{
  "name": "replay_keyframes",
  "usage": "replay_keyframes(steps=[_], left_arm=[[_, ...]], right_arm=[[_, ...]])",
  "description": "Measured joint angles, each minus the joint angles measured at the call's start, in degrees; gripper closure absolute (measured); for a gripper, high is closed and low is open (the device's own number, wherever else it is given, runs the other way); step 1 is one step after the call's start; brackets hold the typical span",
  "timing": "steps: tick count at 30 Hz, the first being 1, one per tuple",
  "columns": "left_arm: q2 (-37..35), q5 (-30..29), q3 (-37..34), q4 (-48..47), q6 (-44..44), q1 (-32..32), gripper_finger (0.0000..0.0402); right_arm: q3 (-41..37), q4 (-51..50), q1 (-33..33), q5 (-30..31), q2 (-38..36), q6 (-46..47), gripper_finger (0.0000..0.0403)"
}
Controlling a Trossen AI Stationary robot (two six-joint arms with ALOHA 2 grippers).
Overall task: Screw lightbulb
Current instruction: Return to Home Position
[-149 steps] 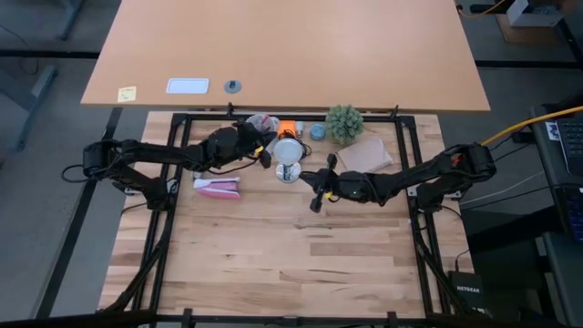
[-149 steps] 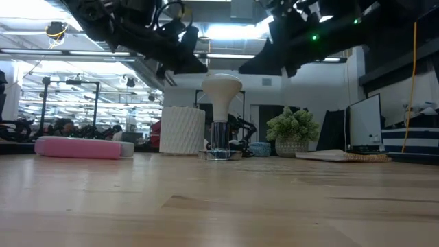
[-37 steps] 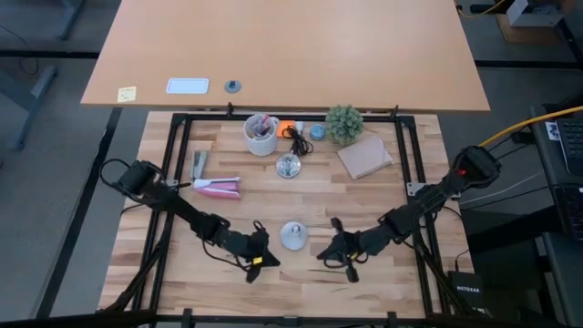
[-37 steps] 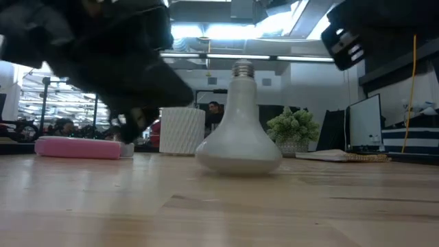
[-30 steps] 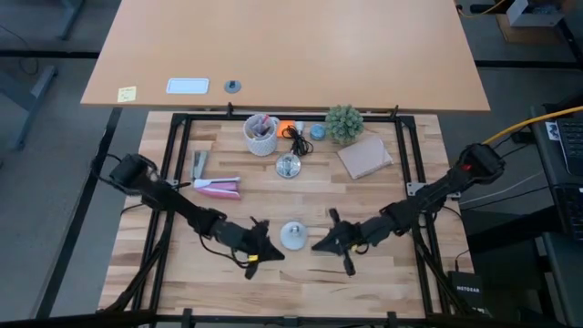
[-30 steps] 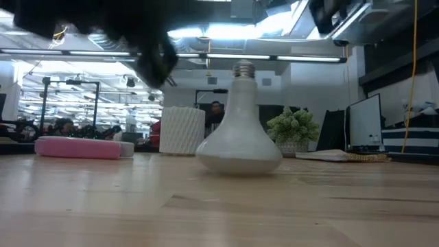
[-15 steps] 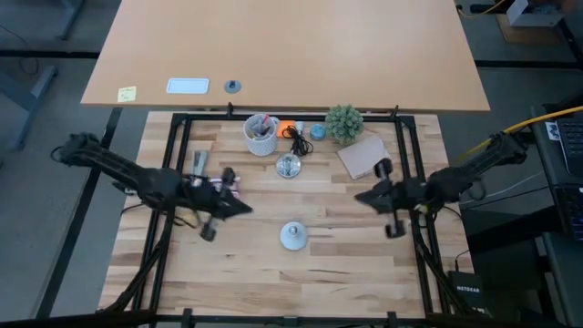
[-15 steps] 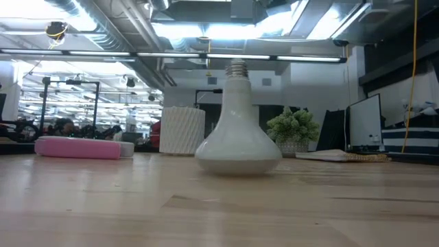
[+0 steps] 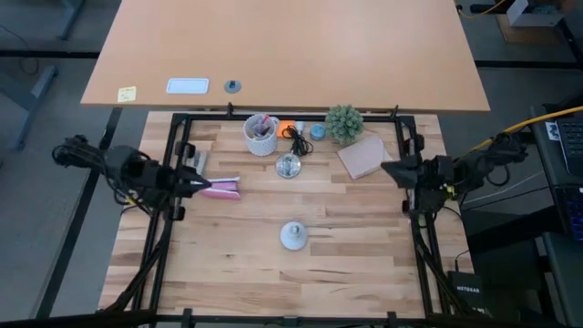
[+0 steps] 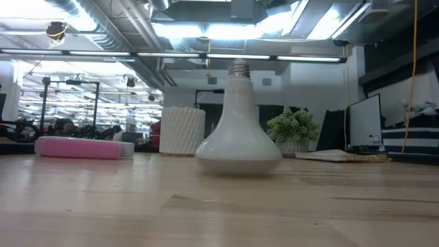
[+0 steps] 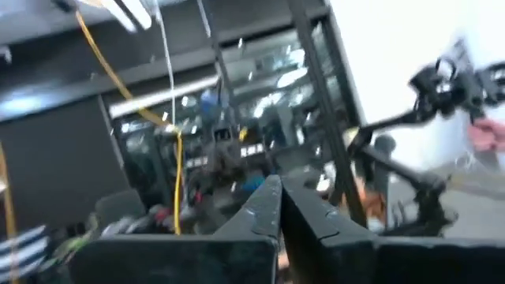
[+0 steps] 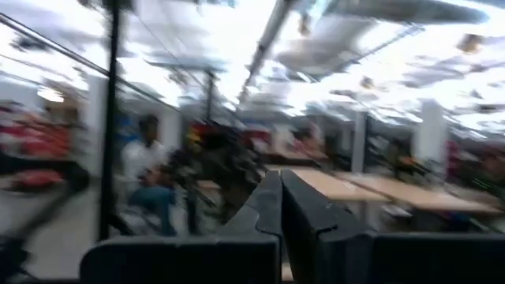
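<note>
Count on the surface (image 9: pixel 364 260): lightbulb (image 9: pixel 292 236) ×1; white cup (image 9: pixel 260 137) ×1, pens inside too small to count; silvery round fitting (image 9: pixel 288 167) ×1; potted plant (image 9: pixel 344 121) ×1; pink object (image 9: pixel 219 188) ×1; brown pad (image 9: pixel 364 157) ×1.

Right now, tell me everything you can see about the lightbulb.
The lightbulb is white and frosted, flaring from a narrow neck to a wide dome, with a silver-grey threaded metal base. It stands upside down, dome on the wooden table and screw base pointing up, near the table's middle, in no socket. Only the tabletop touches it.
</note>
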Motion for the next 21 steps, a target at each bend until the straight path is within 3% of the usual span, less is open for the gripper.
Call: replay_keyframes(steps=[5,7,13,21], left_arm=[[-5.5,-10.5,-0.2,-14.8,-5.8,2.5,0.0401],[-7.4,-13.4,-1.3,-18.5,-8.6,4.3,0.0401],[-12.8,-13.8,-7.9,-19.8,-12.8,9.9,0.0401],[-19.3,-13.7,-19.4,-19.0,-20.2,15.6,0.0401]], right_arm=[[-0.2,-11.4,0.0,10.5,-4.2,0.0,0.04],[-0.9,-15.8,0.0,12.1,-5.2,0.5,0.04],[-5.9,-18.6,-0.4,11.9,-6.3,5.6,0.04],[-16.5,-13.7,-6.6,6.2,-7.0,17.2,0.04]])
